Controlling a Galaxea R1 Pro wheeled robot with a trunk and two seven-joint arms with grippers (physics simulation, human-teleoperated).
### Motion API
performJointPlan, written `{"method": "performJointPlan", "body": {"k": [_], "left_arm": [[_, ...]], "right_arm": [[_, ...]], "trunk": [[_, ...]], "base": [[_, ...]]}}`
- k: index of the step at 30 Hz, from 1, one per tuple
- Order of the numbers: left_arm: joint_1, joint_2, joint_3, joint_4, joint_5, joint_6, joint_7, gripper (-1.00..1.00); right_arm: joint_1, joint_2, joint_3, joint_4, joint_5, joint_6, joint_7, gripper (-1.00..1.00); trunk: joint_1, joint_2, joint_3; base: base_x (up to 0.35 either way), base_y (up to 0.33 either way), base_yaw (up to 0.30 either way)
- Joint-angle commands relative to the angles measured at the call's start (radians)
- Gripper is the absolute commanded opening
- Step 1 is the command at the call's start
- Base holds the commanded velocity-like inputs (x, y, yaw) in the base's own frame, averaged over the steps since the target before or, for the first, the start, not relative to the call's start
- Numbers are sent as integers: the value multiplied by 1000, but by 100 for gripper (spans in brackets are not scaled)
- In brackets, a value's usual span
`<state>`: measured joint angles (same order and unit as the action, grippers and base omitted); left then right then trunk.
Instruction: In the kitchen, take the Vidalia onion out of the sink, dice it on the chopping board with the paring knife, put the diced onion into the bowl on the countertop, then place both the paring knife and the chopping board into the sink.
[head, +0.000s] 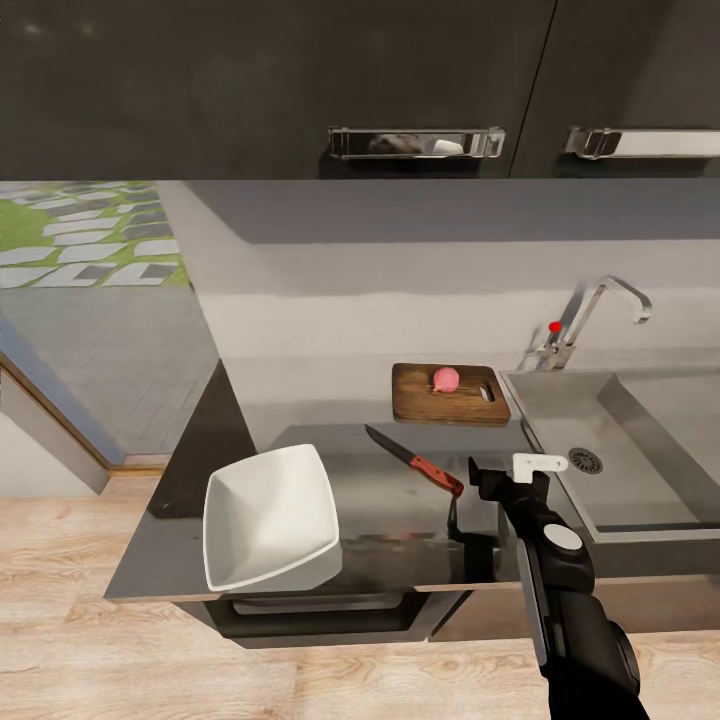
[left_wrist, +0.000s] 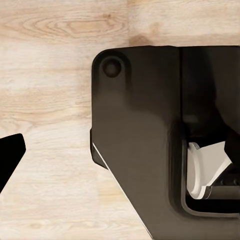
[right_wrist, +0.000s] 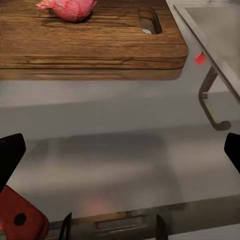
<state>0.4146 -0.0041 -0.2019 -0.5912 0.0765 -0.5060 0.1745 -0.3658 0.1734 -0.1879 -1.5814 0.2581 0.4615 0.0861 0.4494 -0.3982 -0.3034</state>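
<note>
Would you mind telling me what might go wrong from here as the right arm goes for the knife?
The knife lies flat on the countertop, so the right gripper may push it rather than grip it. The onion sits loose on the chopping board and may roll when cut.

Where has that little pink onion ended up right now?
In the head view, the Vidalia onion sits on the chopping board at the back of the countertop, just left of the sink and beyond the knife.
</note>
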Motion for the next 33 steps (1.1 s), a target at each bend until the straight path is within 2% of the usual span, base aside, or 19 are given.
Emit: {"method": "performJointPlan", "body": {"k": [1,15,27,33], "left_arm": [[0,1,-7,-1,8,-2,6,100],[0,0,-7,1,8,-2,6,100],[0,-9,-7,16,8,-1,6,100],[0,-12,-7,27,8,-2,6,100]], "right_arm": [[-1,1,-2,-2,10,5,9,100],[-1,1,-2,0,10,5,9,100],[-1,1,-2,5,11,5,9,100],[-1,1,-2,8,12,5,10,100]], "trunk": [[1,-2,-2],[1,-2,-2],[1,-2,-2],[1,-2,-2]], "base": [[0,0,53],[0,0,223],[0,-9,49],[0,-193,165]]}}
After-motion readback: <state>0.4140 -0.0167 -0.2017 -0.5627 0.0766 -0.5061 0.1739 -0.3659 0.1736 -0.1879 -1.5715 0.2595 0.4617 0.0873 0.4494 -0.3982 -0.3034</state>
